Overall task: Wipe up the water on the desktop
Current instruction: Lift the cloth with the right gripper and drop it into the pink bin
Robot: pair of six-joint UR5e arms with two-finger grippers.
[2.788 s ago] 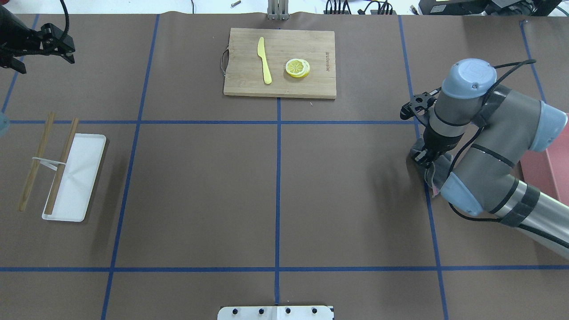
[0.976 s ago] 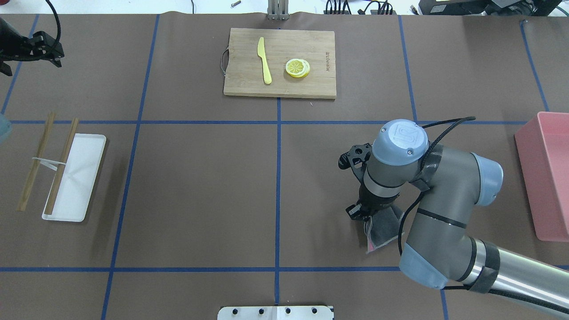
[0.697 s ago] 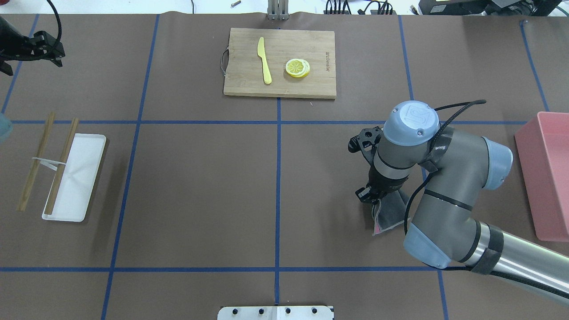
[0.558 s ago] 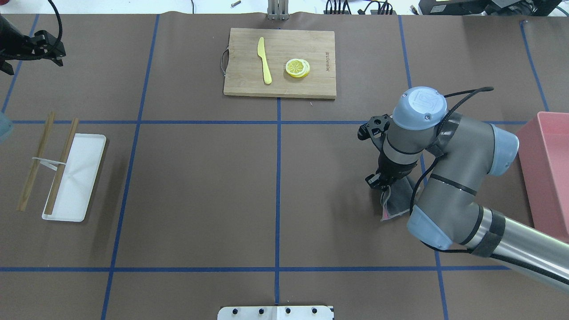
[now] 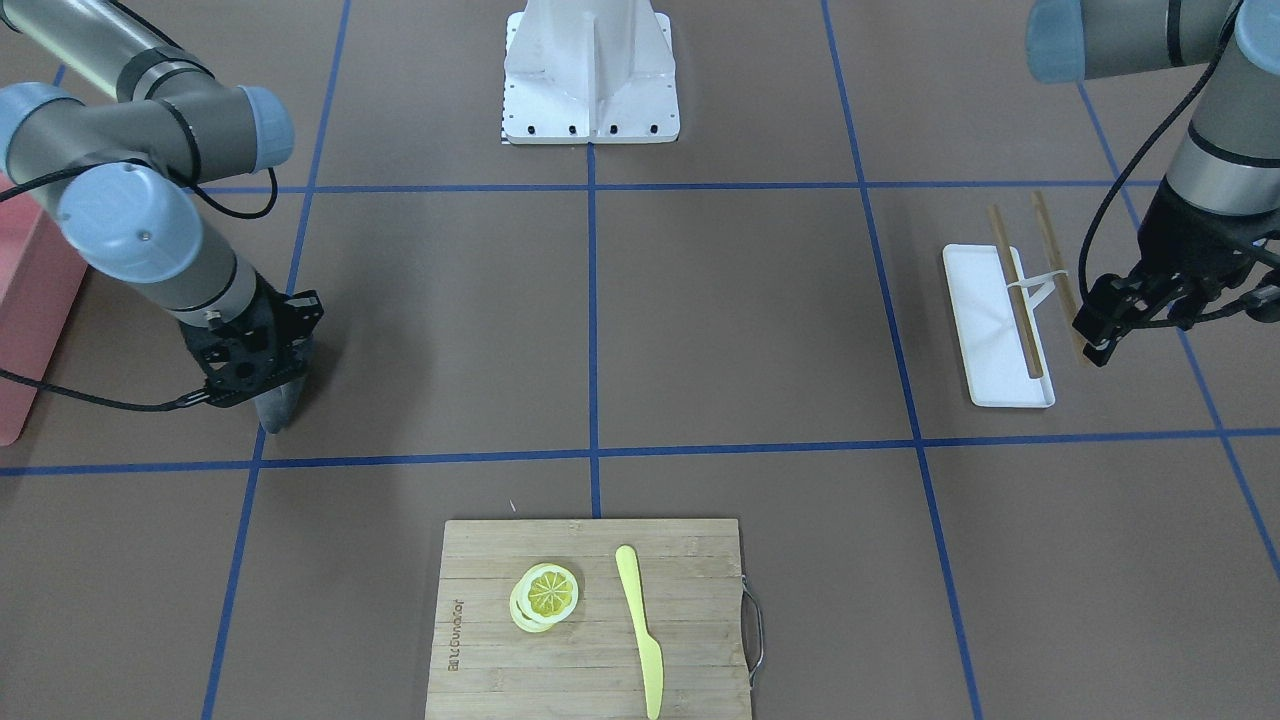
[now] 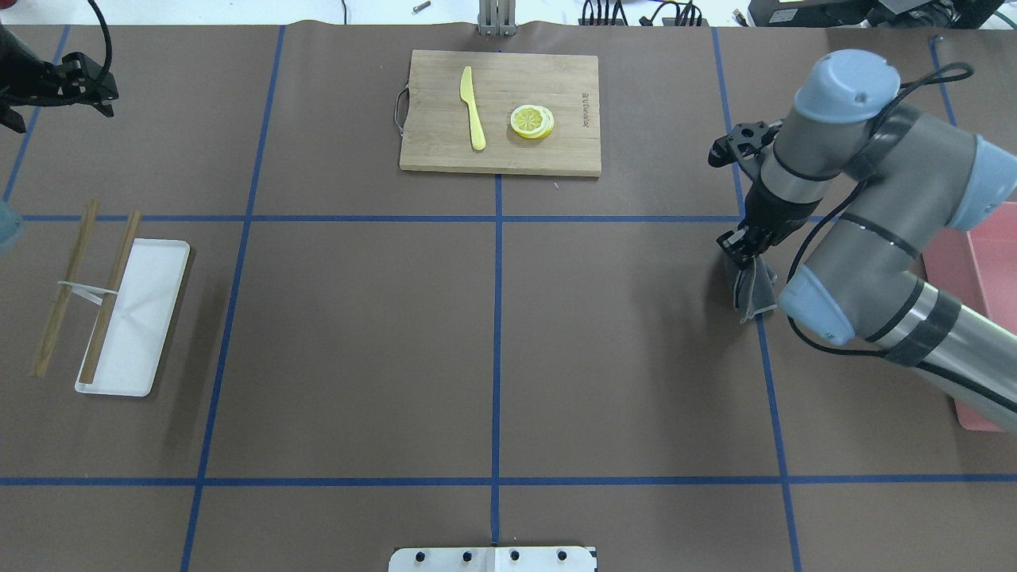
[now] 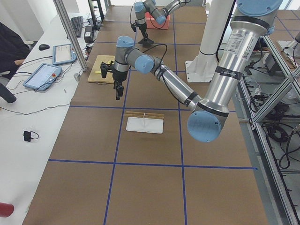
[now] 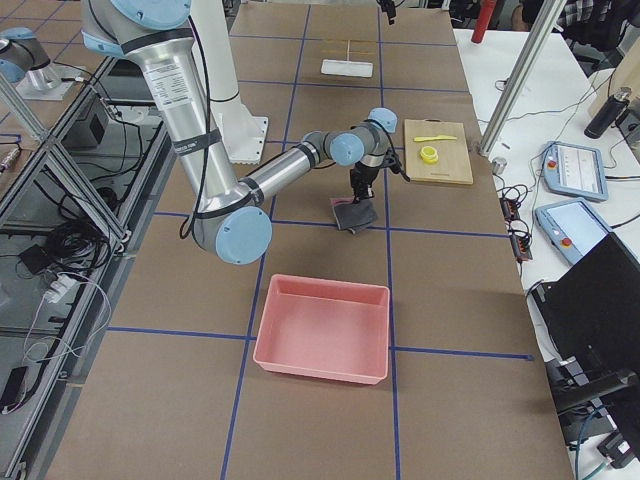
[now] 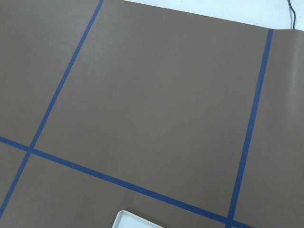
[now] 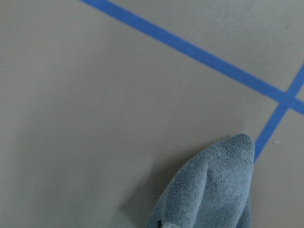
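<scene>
The desktop (image 6: 357, 342) is a matte brown surface with a blue tape grid; I see no water patch on it. My right gripper (image 6: 743, 250) points down at the right side, shut on a grey cloth (image 6: 753, 290) whose lower part drags on the desktop beside a blue line. The cloth also shows in the front-facing view (image 5: 280, 405) and the right wrist view (image 10: 213, 190). My left gripper (image 5: 1095, 340) hovers empty at the far left, above the chopsticks; I cannot tell whether it is open or shut.
A bamboo cutting board (image 6: 429, 151) with a yellow knife (image 6: 472, 107) and lemon slices (image 6: 531, 121) lies at the far middle. A white tray (image 6: 147, 318) with two chopsticks (image 6: 111, 294) lies at the left. A pink bin (image 8: 320, 368) stands at the right edge.
My right arm swept the cloth toward the near middle of the desktop, then back away and to the right, to the blue line. The left gripper has barely moved.
</scene>
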